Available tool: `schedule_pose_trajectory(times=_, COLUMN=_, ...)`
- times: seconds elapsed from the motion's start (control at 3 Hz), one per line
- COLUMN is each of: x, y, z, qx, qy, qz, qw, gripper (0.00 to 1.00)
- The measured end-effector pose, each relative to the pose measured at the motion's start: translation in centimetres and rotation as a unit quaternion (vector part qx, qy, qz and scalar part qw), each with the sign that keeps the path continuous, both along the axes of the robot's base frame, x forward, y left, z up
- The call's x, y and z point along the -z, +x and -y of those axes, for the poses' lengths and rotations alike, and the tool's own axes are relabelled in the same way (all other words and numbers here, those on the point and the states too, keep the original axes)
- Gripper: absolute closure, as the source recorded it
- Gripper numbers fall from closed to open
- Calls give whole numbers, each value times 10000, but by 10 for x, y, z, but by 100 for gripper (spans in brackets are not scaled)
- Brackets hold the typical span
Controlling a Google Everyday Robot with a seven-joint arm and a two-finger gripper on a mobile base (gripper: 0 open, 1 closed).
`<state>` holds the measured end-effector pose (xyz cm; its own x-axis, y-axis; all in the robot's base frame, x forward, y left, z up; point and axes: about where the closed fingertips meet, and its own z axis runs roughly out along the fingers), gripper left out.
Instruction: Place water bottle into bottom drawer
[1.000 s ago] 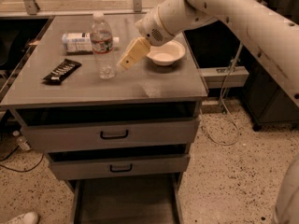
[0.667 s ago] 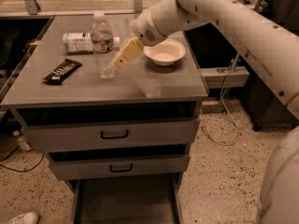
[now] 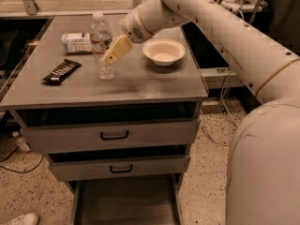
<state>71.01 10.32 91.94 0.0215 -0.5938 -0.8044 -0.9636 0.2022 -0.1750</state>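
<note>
The robot's gripper [image 3: 114, 52] hung against the upright water bottle [image 3: 99, 35] on the cabinet's surface [image 3: 140, 81], near a white bowl [image 3: 164, 51], its grip impossible to tell, while the bottom drawer [image 3: 126, 203] stood open below.

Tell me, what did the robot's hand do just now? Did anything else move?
The hand slid left in the picture, away from the white bowl and up to the standing water bottle. I can't tell whether it has taken hold. The bottle, the bowl, the dark snack bar and the open bottom drawer stayed put.
</note>
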Motion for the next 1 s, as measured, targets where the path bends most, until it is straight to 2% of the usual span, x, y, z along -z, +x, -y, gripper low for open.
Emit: schedule_pose_trajectory(times=1.0, x=2, y=-19, z=-13, qx=-321, qy=189, qz=-117, qw=9992, gripper=0)
